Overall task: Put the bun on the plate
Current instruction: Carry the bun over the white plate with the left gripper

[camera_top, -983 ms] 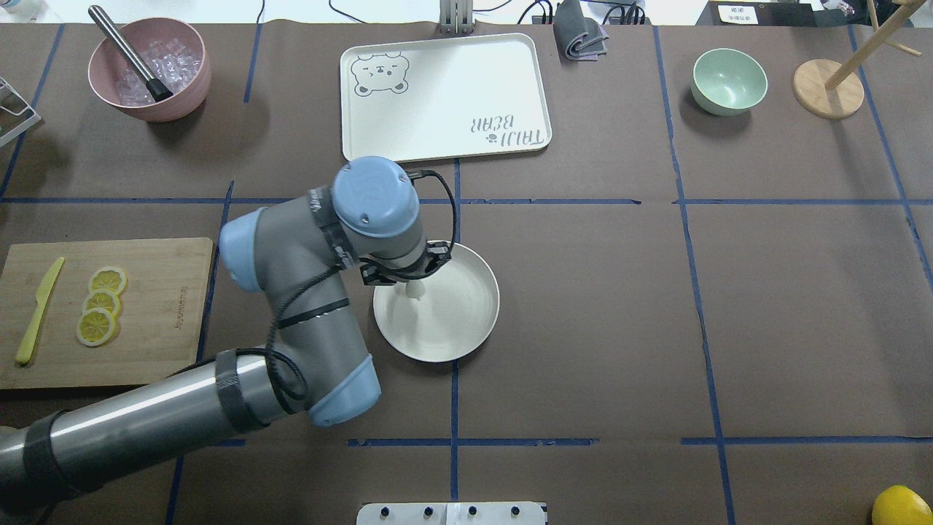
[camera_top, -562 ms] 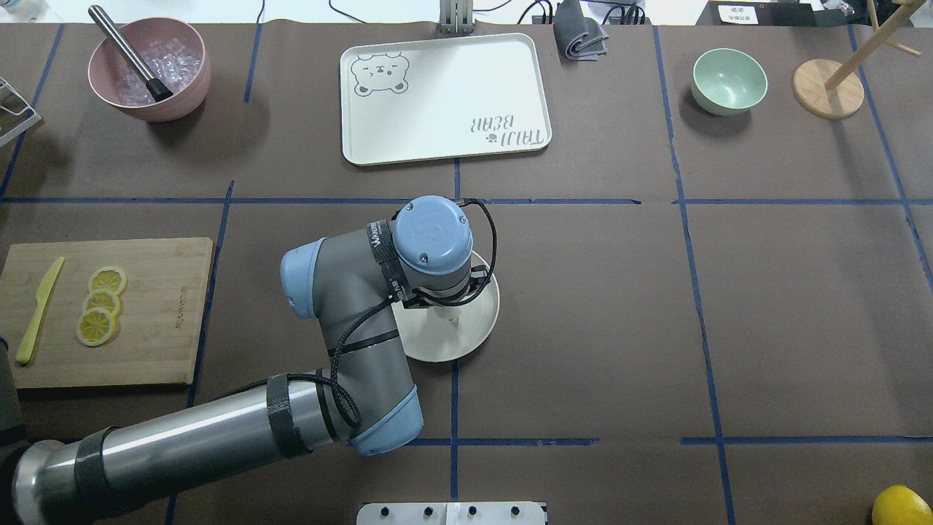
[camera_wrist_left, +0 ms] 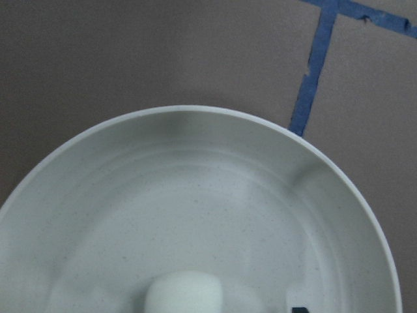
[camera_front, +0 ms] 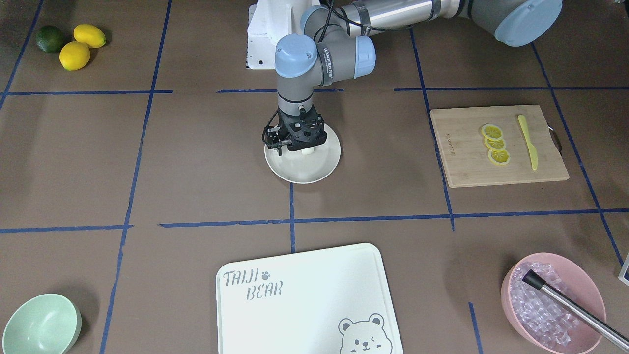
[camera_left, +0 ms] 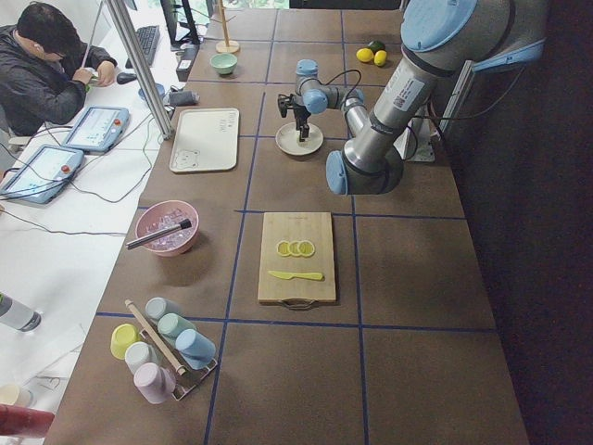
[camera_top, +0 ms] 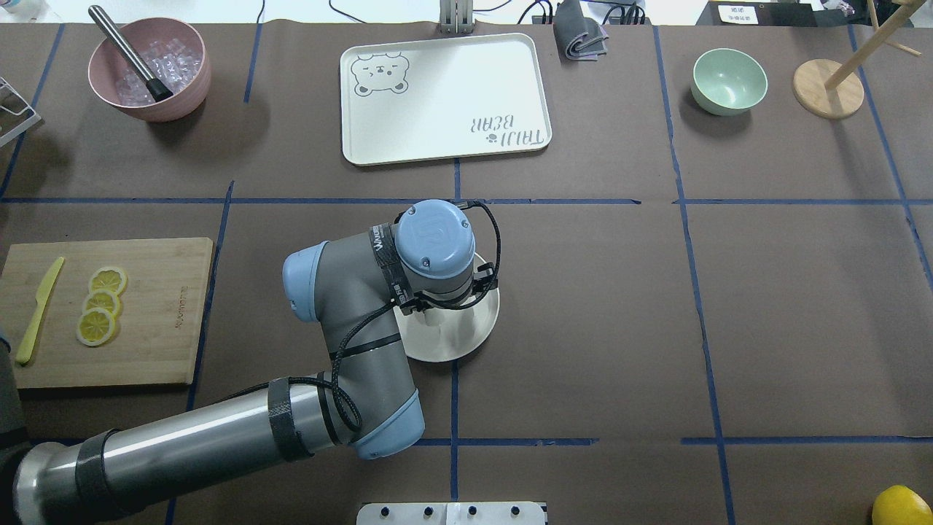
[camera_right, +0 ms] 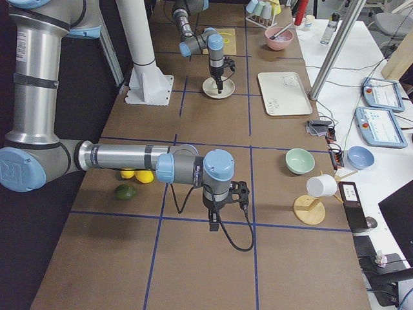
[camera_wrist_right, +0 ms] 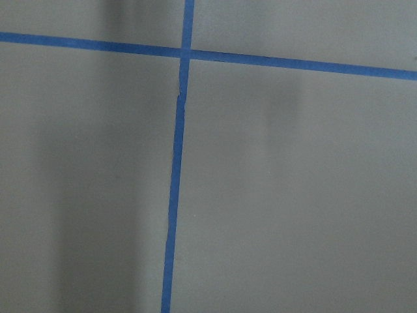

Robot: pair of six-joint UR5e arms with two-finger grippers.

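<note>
Left gripper (camera_front: 299,145) hung low over the plate (camera_wrist_left: 195,111), pointing straight down. The bun (camera_wrist_left: 184,295) lay on the plate's floor right under the fingers, near the middle. In the wrist view one dark fingertip (camera_wrist_left: 298,308) showed to the bun's right, with bare plate between them, so the fingers were apart and not on it. The other finger was out of frame. The visible part of the bun was wider than deep, running across the wrist view. The frame edge cut off the rest, so I couldn't confirm the long axis. From overhead the wrist hid most of it.

Around the fingers, left to right:
- Far left: cutting board (camera_top: 168,313) with a yellow knife (camera_top: 40,310) and lemon slices (camera_top: 102,302).
- Left and well beyond: pink bowl (camera_top: 197,87) with ice and a metal tool.
- Straight beyond, well apart: bear tray (camera_top: 437,87).
- Far right and beyond: mint-green bowl (camera_top: 729,80) and wooden stand (camera_top: 827,87).

Only the plate was close to the bun.

Right gripper (camera_right: 214,219) pointed down over bare table, well to the right. Couldn't tell whether its fingers were apart.
</note>
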